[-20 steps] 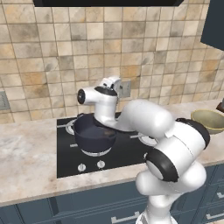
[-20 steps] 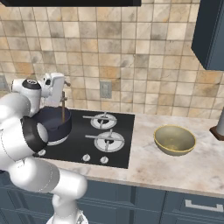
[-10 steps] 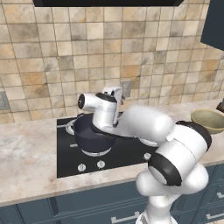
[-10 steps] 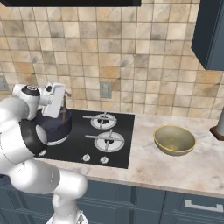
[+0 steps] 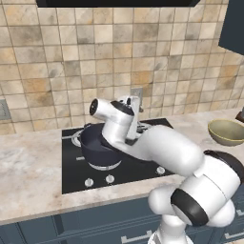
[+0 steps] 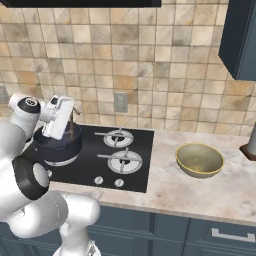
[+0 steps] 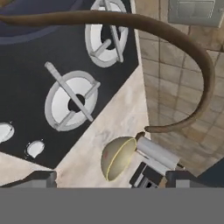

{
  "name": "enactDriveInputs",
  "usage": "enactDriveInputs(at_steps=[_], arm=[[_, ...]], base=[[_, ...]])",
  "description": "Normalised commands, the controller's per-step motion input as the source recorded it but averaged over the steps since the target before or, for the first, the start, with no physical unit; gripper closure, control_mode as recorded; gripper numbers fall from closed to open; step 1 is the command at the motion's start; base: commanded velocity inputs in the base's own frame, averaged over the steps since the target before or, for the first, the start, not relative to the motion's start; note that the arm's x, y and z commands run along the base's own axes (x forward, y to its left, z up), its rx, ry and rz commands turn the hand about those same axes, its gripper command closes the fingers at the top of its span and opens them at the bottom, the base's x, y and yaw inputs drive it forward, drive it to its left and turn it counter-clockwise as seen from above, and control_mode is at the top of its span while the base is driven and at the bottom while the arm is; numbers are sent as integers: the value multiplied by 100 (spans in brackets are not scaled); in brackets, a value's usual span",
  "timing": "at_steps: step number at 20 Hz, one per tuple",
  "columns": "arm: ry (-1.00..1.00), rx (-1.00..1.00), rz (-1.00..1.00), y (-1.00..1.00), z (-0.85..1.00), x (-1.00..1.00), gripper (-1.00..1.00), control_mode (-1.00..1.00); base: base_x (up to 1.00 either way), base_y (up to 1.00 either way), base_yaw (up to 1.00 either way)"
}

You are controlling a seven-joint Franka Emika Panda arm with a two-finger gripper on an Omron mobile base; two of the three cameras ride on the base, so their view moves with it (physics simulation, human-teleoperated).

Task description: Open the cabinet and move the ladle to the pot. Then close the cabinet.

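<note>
Curving across the hand view, the ladle shows as a thin dark brown handle that sweeps from the upper left over the hob and bends down against the tiled wall, its tip ending just above the olive bowl; its spoon end cannot be made out there. The pot, squat, round and glossy blue-black, sits on the front left burner of the black hob, and in the right base view a thin dark stick that may be the ladle's handle rises from the pot beside the hand. The end effector hovers right over the pot with its jaws spread wide and nothing between them, its two dark fingertips standing far apart at the bottom of the hand view. The hand view gives the two right-hand burner grates and a grey wall socket from above, and also a silver cylinder standing past the bowl, which the base views cut off at the edge. The right base view shows the bowl sitting on the beige stone worktop well to the right of the hob, and the lower corner of the dark blue-grey cabinet high on the wall beyond it. Beige and tan tiles cover the wall behind the hob, a dark hood edge hangs above it, and blue-grey drawers with horizontal handles run below the worktop.
</note>
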Motion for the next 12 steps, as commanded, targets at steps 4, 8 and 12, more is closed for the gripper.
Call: enactDriveInputs(at_steps=[4,8,12], arm=[[1,2,0,-3,78,-51,-100,-100],[0,21,0,-8,100,-94,-100,-100],[6,34,-3,-1,98,-100,-100,-100]], base=[[0,0,0],[0,0,0],[0,0,0]])
